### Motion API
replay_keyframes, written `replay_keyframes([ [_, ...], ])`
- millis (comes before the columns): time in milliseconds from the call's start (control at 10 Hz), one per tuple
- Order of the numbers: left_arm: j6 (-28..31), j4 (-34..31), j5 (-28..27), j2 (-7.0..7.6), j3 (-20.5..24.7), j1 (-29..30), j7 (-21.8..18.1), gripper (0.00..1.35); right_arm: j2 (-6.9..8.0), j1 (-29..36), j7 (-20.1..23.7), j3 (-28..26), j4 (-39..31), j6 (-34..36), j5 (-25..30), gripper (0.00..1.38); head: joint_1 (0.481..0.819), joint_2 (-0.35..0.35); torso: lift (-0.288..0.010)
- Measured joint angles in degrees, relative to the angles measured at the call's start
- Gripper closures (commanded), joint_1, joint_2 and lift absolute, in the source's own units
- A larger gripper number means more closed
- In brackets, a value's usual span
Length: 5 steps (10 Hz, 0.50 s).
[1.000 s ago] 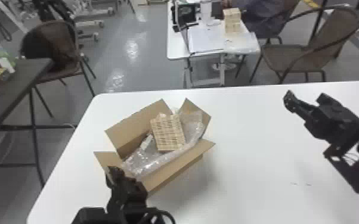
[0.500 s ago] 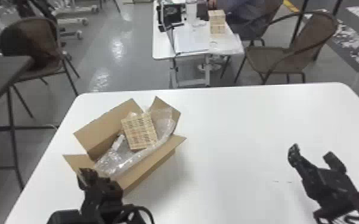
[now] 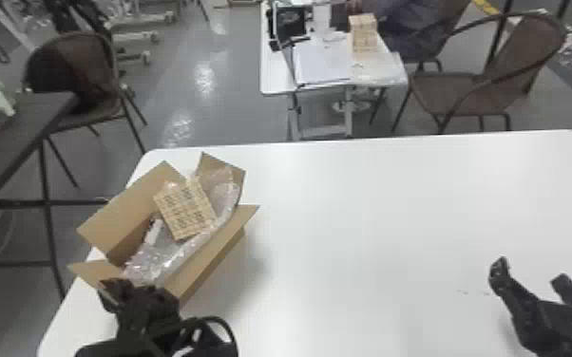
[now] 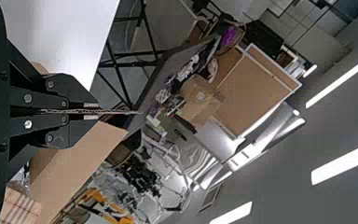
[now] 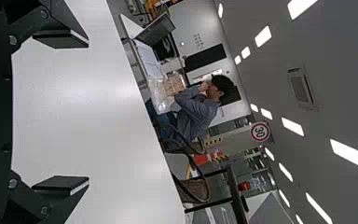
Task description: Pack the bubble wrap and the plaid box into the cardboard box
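At the table's left side stands the open cardboard box (image 3: 214, 258), flaps spread outward. Inside, the plaid box (image 3: 185, 209) lies tilted on the crumpled bubble wrap (image 3: 157, 261). My left gripper (image 3: 109, 287) is at the box's near-left flap. In the left wrist view, my left gripper (image 4: 98, 111) is shut on that thin flap, seen edge-on; another flap (image 4: 79, 170) stands beside it. My right gripper (image 3: 529, 275) is over the table's right part, away from the box. The right wrist view has my right gripper (image 5: 87, 112) open, nothing between its fingers.
The white table (image 3: 370, 213) has its left edge beneath or beside the box's left flaps. A dark side table (image 3: 19, 137) with small items stands farther left. Behind are a smaller white table (image 3: 275, 80) and chairs.
The cardboard box has shifted left across the table with its contents, my left gripper staying at its flap. My right gripper has come back toward the near edge. The head view has swung right, then back left.
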Motion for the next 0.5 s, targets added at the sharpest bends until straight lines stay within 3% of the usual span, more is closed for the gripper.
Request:
replay_keyframes([
  [200,-2.2,1.4,-1.9,-1.42,3.9,0.3,3.6,1.22,0.00,0.1,0.0,0.1,0.4,0.0,0.1,0.25,0.695,0.241,-0.101],
  [500,-5.0,2.7,-6.6,-1.52,3.9,-0.5,11.6,1.22,0.00,0.3,0.0,0.1,0.9,0.2,0.2,0.25,0.695,0.253,-0.101],
])
